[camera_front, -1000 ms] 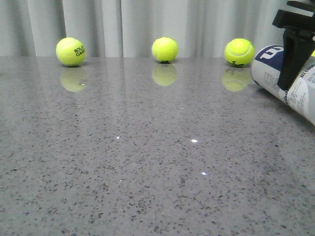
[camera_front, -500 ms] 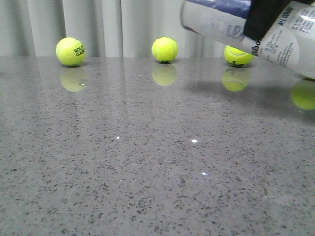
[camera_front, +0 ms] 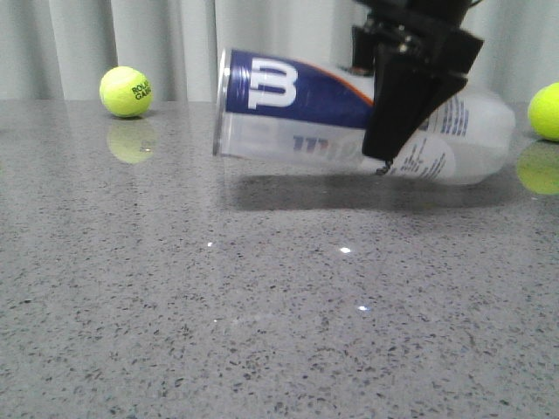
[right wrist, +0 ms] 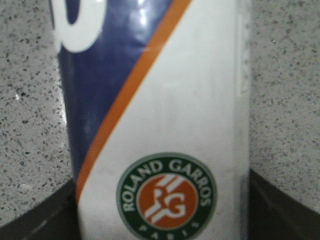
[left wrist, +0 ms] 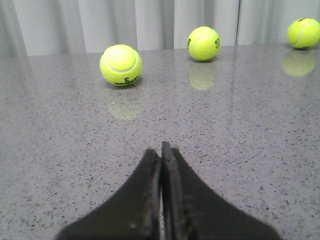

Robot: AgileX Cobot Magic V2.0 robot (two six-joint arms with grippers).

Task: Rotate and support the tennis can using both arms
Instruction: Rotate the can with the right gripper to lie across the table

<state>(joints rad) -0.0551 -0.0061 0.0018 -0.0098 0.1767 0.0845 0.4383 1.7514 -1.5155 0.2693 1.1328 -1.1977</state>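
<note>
The tennis can [camera_front: 306,118], white with a navy panel and an orange stripe, hangs nearly level above the table in the front view. My right gripper [camera_front: 406,105] is shut on the can near its right half. In the right wrist view the can [right wrist: 165,125] fills the frame between the two fingers, with its round Roland Garros label showing. My left gripper [left wrist: 161,150] is shut and empty, low over the table, and does not show in the front view.
Grey speckled table [camera_front: 262,332] with pale curtains behind. Yellow tennis balls sit at the far left [camera_front: 126,92] and right edge [camera_front: 547,111] of the front view. Three balls lie ahead of the left gripper, the nearest one [left wrist: 120,65] a short way off.
The right arm has lifted the can off the table at the right and swung it left to the middle, turning it toward level. It now hides the two middle balls.
</note>
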